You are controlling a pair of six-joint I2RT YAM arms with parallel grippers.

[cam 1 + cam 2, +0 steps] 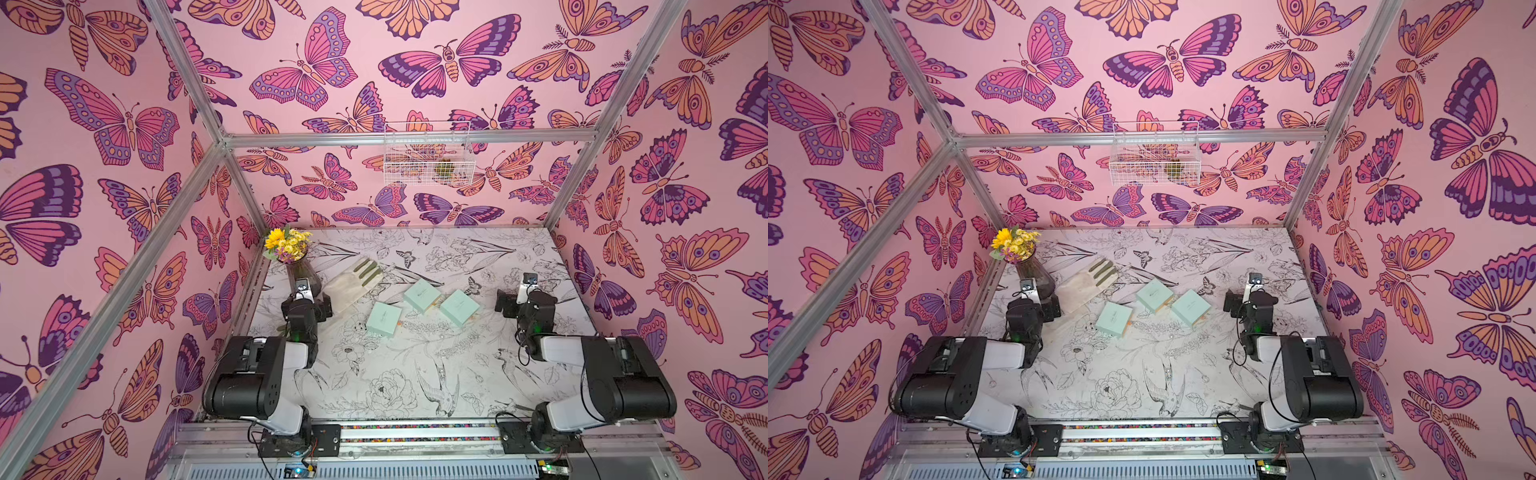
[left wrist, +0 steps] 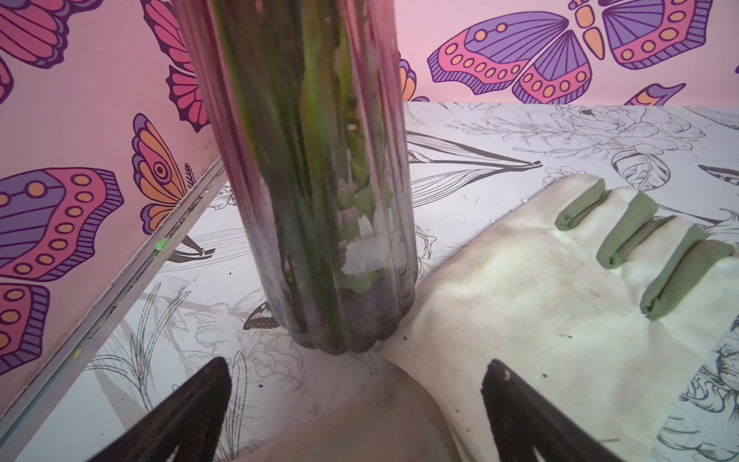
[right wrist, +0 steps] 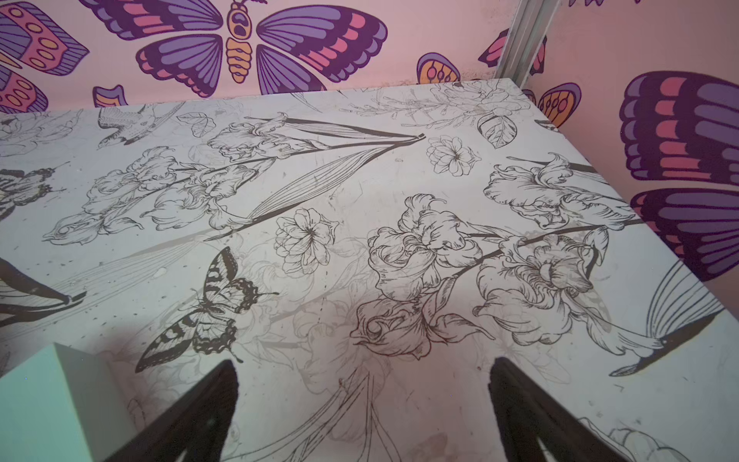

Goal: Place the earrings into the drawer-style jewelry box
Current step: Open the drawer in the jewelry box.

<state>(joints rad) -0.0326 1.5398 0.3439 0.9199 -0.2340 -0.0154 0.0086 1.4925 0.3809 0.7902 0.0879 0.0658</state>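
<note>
gaping wide, empty: left end effector by ribbed glass vase, right end effector by mint box

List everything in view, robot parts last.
jewelry boxes: 3, mint green, middle of the table.
gloves: 2, cream with green fingers, flat, one between the vase and the boxes, against the vase's base, the other partly hidden by the left gripper.
vase: 1, dark glass, far left corner of the table.
flowers: 1 bunch, yellow and purple, in the vase.
wire basket: 1, white, on the back wall.
table: 1, white with black floral print.
earrings: none made out in any view.
left gripper: 1, black, open, empty, facing the vase.
right gripper: 1, black, open, empty, over bare table.
</note>
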